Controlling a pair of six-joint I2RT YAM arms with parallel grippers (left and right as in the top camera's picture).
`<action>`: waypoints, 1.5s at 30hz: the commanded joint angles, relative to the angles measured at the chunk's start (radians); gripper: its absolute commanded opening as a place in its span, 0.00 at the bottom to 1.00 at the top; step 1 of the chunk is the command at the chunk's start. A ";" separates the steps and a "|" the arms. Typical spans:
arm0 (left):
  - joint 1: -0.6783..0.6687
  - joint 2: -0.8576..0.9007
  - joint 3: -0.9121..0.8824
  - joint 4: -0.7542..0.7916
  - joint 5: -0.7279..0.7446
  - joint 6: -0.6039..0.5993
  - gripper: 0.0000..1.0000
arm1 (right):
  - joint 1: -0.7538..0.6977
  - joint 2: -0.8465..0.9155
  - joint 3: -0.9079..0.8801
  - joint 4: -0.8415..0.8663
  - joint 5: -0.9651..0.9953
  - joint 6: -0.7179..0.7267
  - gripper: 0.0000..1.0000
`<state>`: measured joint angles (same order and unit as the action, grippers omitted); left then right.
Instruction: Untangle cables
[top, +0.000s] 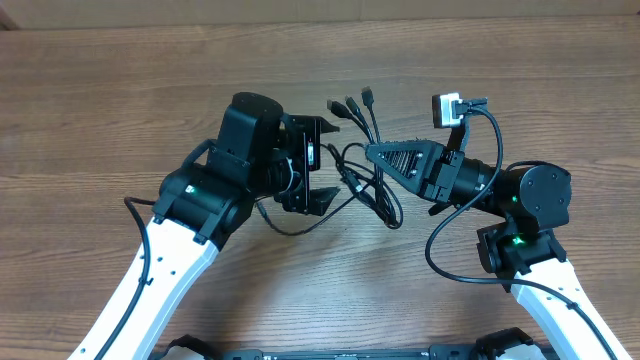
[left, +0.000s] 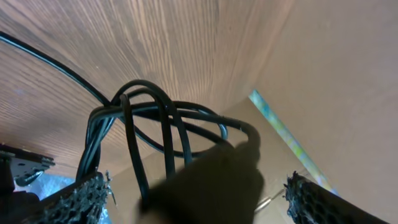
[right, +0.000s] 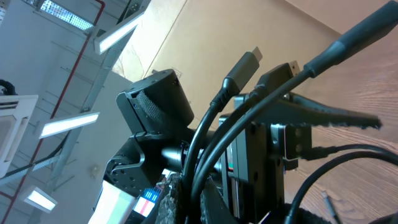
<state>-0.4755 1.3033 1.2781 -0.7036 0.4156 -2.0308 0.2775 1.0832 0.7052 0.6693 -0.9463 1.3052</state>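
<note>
The right gripper (top: 372, 152) has its jaws clamped on the cables (top: 378, 198), which are bunched near the centre of the table (top: 150, 90). 3 plugs fan toward the far edge. The left gripper (top: 332, 162) stands just beside the bundle, jaws wide apart.
</note>
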 joint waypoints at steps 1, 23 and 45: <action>0.007 -0.015 0.008 0.005 0.039 0.053 0.95 | 0.002 -0.005 0.016 0.010 0.002 -0.004 0.04; -0.121 0.084 0.008 0.016 0.098 0.102 0.75 | 0.002 -0.005 0.016 0.011 0.002 -0.003 0.04; -0.071 0.084 0.008 -0.027 -0.008 0.132 0.13 | 0.002 -0.005 0.016 0.010 0.001 -0.004 0.04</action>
<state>-0.5827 1.3834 1.2785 -0.6838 0.4793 -1.9102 0.2775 1.0832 0.7052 0.6682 -0.9466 1.3048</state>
